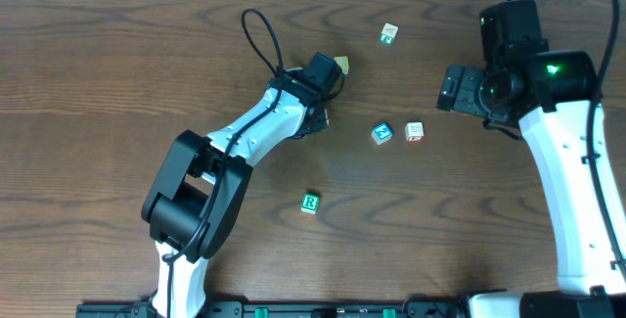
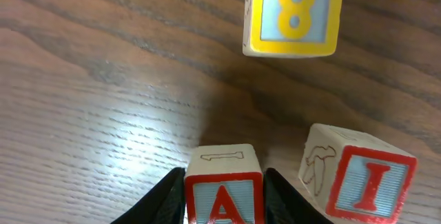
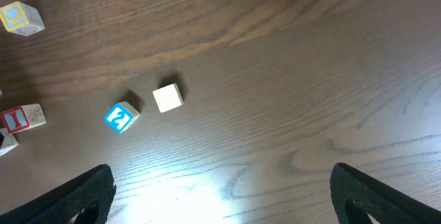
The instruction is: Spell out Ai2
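My left gripper (image 2: 224, 207) is shut on a red-framed A block (image 2: 224, 189), held low at the table surface. A red-framed I block (image 2: 358, 179) lies just right of it, slightly turned and apart from it; it also shows in the right wrist view (image 3: 21, 118). A blue 2 block (image 1: 381, 133) lies in the middle of the table, also seen in the right wrist view (image 3: 122, 117). In the overhead view the left gripper (image 1: 323, 81) hides the A block. My right gripper (image 3: 224, 196) is open and empty, well above the table at the right (image 1: 455, 88).
A yellow-framed 8 block (image 2: 293, 14) lies ahead of the A block, also seen overhead (image 1: 341, 64). A red-marked block (image 1: 415, 131) sits beside the 2 block. A green R block (image 1: 310, 202) lies nearer the front. A green-marked block (image 1: 389, 33) lies at the back.
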### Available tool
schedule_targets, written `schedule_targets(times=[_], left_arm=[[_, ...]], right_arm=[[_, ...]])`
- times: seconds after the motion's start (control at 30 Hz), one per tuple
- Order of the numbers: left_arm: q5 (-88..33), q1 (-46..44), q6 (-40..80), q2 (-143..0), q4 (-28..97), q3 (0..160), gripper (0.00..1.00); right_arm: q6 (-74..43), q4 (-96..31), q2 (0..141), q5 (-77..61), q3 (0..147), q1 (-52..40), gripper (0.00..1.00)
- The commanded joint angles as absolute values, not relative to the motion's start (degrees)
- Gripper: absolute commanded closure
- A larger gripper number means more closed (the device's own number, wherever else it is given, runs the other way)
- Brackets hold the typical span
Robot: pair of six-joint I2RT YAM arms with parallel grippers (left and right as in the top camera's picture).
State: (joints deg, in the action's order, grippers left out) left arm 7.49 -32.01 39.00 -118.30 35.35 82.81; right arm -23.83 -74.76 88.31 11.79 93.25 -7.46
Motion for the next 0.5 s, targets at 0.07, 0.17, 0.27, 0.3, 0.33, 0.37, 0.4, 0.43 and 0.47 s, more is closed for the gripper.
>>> schedule_targets(times=[0.07,0.17,0.27,0.3,0.33,0.37,0.4,0.43,0.47], left_arm=[[7.99,-31.11,37.21,-118.02,35.77,82.61,0.65],[7.44,-30.92,37.26,-118.02,35.73,82.61,0.71],[7.49,-30.65,37.21,-118.02,35.27,82.61,0.71],[7.51,-30.52,37.19,-118.02,35.11,82.61,0.71],[7.42,-30.35,36.53,-118.02,34.57,82.61,0.7],[7.22,-30.24,34.74,-118.02,33.69,82.61,0.69],[6.9,-30.24,32.84,-118.02,32.86,82.61,0.68],[6.39,-30.24,30.98,-118.02,32.14,82.61,0.67],[6.33,-30.24,29.65,-118.02,31.57,82.61,0.68]], right_arm=[[-23.27,-74.78,87.31,12.23,93.27,-7.09,0.01],[-23.27,-74.76,87.31,12.21,93.27,-7.09,0.01],[-23.27,-74.76,87.31,12.23,93.27,-7.09,0.01],[-23.27,-74.78,87.31,12.23,93.27,-7.09,0.01],[-23.27,-74.78,87.31,12.23,93.27,-7.09,0.01],[-23.27,-74.74,87.31,12.23,93.27,-7.09,0.01],[-23.27,-74.74,87.31,12.23,93.27,-7.09,0.01],[-23.27,-74.7,87.31,12.21,93.27,-7.09,0.01],[-23.27,-74.63,87.31,12.21,93.27,-7.09,0.01]])
